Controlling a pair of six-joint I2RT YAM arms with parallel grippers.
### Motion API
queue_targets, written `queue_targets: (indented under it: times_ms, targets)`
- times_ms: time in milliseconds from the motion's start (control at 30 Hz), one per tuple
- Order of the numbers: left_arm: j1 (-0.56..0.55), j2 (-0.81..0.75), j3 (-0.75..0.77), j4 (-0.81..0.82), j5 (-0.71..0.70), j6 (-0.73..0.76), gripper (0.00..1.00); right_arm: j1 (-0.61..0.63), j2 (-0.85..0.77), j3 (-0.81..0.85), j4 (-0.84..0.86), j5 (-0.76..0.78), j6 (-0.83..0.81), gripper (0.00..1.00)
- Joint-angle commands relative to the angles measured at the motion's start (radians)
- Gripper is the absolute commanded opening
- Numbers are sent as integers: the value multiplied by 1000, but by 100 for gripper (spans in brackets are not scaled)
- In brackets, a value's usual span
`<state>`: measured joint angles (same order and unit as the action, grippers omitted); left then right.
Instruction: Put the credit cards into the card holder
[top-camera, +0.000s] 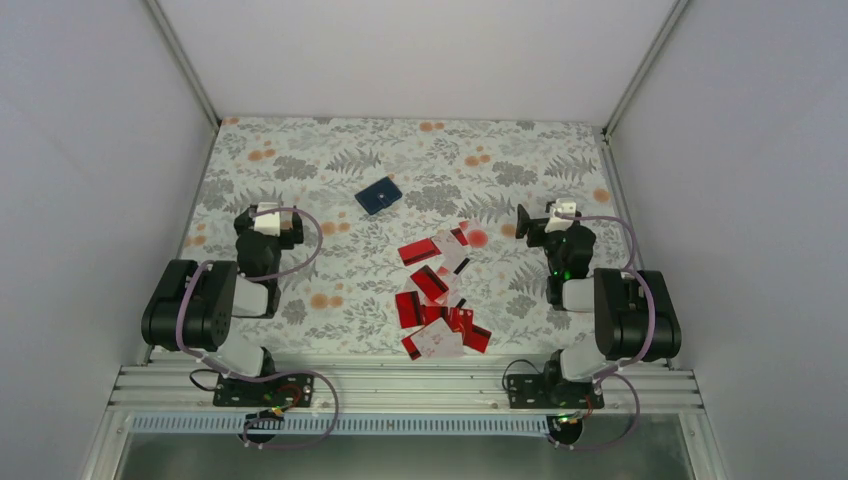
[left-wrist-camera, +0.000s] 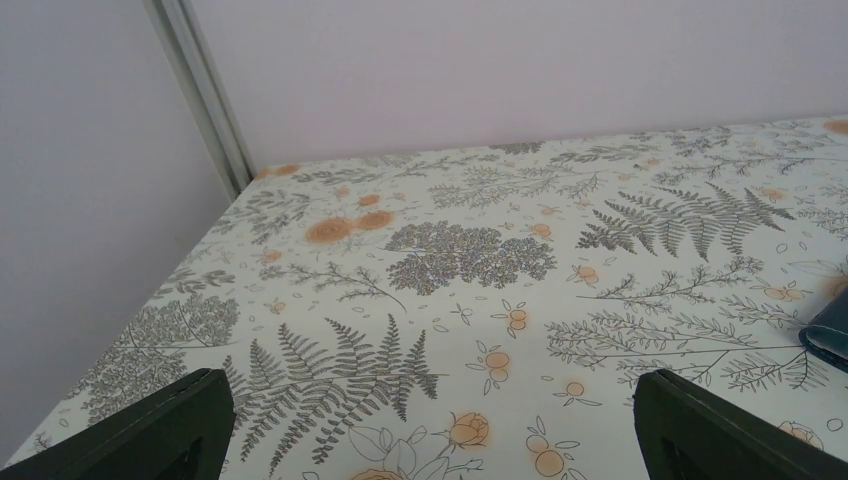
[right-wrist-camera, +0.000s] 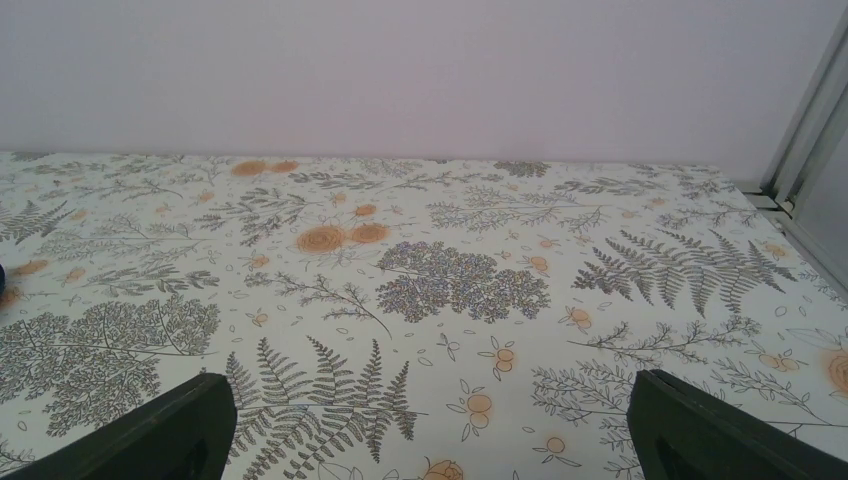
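Several credit cards (top-camera: 436, 295), mostly red with a few white ones, lie scattered in a loose heap at the table's middle, toward the near edge. The dark navy card holder (top-camera: 379, 196) lies closed farther back, beyond the heap; its corner shows at the right edge of the left wrist view (left-wrist-camera: 830, 332). My left gripper (top-camera: 268, 222) is open and empty at the left, well away from both. My right gripper (top-camera: 545, 222) is open and empty at the right of the cards. Both wrist views show the fingers wide apart over bare cloth.
The table carries a floral cloth (top-camera: 300, 180) with ferns and orange spots. White walls close it in at the left, back and right, with metal corner posts (top-camera: 185, 60). An aluminium rail (top-camera: 400, 385) runs along the near edge.
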<state>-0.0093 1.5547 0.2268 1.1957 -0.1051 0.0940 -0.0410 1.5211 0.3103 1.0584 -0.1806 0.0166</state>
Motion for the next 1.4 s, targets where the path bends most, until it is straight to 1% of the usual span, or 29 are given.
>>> queue_targets:
  times_ms: [0, 533, 567, 633, 733, 767, 800, 867, 900, 1000, 1067, 1100, 1167, 1233, 1300, 1367]
  targets:
    - [-1, -4, 13, 56, -1, 5, 100, -3, 0, 3, 52, 3, -17, 99]
    - [1, -3, 17, 40, 1, 4, 100, -4, -1, 2, 53, 3, -18, 99]
    - [4, -7, 24, 18, 9, -1, 100, -3, -7, 9, 34, 4, -19, 99]
    - [16, -11, 29, 9, 52, 1, 100, -3, -22, 56, -61, 8, -17, 99]
    - [16, -17, 25, 26, 52, 8, 100, -3, -64, 95, -150, 39, -1, 99]
    - [13, -32, 35, -1, 44, 7, 100, -3, -82, 101, -174, 48, 2, 99]
    - [9, -56, 61, -54, 25, 5, 100, -3, -101, 111, -214, 56, 4, 99]
    - [8, -118, 148, -269, 9, -5, 100, -3, -132, 151, -305, 62, 4, 99]
    - [8, -144, 182, -358, 24, -7, 100, -3, -151, 164, -340, 64, 3, 99]
    - [1, -218, 254, -539, 102, 5, 100, -3, -200, 197, -422, 85, 18, 99]
    - [-1, -229, 344, -689, 141, -6, 100, -2, -204, 232, -495, 111, 54, 99]
    - [0, -219, 393, -764, 165, -23, 100, -3, -203, 253, -519, 113, 64, 99]
    - [9, -187, 504, -864, 262, -82, 100, -3, -202, 279, -544, 114, 87, 99]
    - [37, -139, 583, -918, 426, -143, 100, -3, -195, 335, -592, 122, 141, 99]
    - [52, -70, 684, -998, 456, -237, 100, -3, -178, 401, -673, 134, 234, 99]
    - [70, 27, 804, -1120, 527, -261, 100, -5, -151, 456, -753, 155, 304, 99]
